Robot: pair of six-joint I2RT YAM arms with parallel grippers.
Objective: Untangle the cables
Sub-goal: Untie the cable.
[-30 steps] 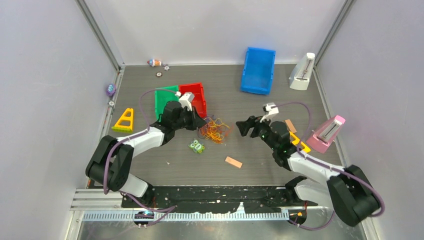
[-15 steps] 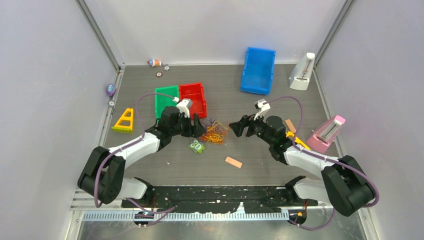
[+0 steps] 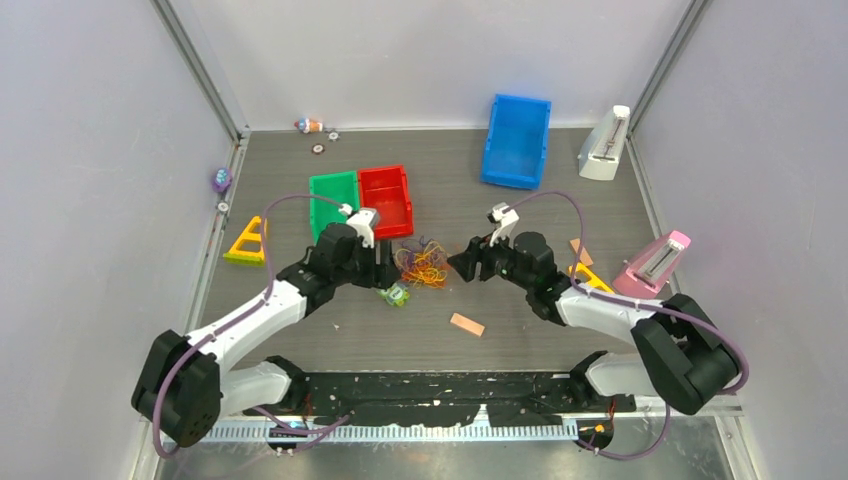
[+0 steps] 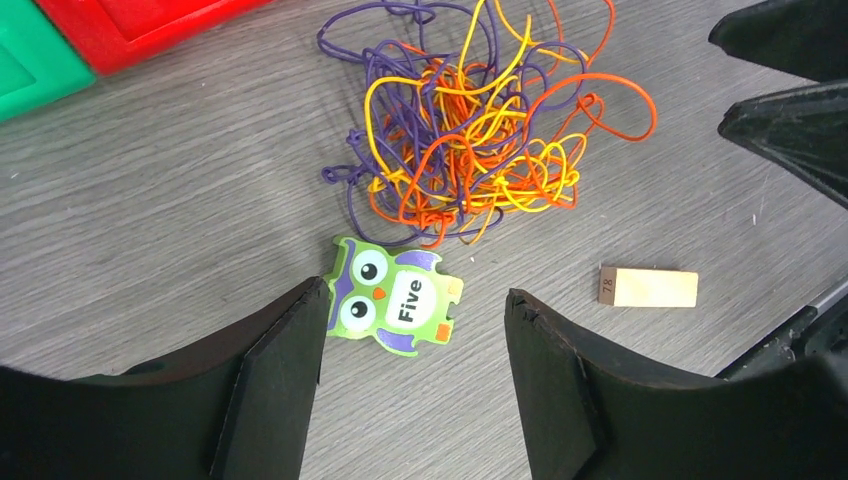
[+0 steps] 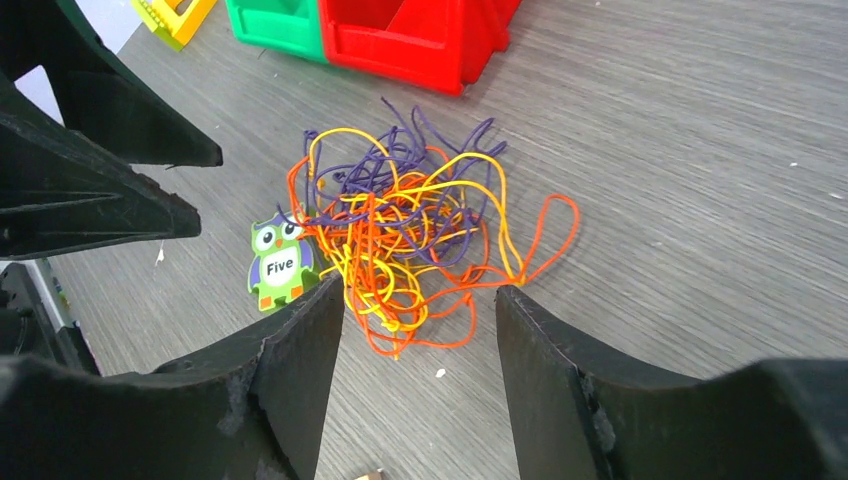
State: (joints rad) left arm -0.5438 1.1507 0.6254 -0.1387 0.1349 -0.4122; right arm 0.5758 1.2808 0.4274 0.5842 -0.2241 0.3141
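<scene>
Looking down on the cables, I see one loose knot of orange, yellow and purple strands lying flat on the grey table, near the middle and just on my side of the red bin. None of the strands is lifted or caught by anything. One orange loop trails out of the heap on the side toward the right arm.

An owl card, green and purple and marked "Five", lies right beside the tangle's edge, on the left arm's side. A small wooden block lies apart from both, nearer the bases.

The left gripper has its jaws spread with nothing between them; from its wrist camera the owl card shows on the table in the gap, and the tangle lies just past the fingertips. The right gripper faces it from the other side, jaws likewise apart and empty, with the near fringe of the heap showing between its tips. So the two grippers flank the knot, each close to it.

A green bin adjoins the red one, and a blue bin stands well beyond.
</scene>
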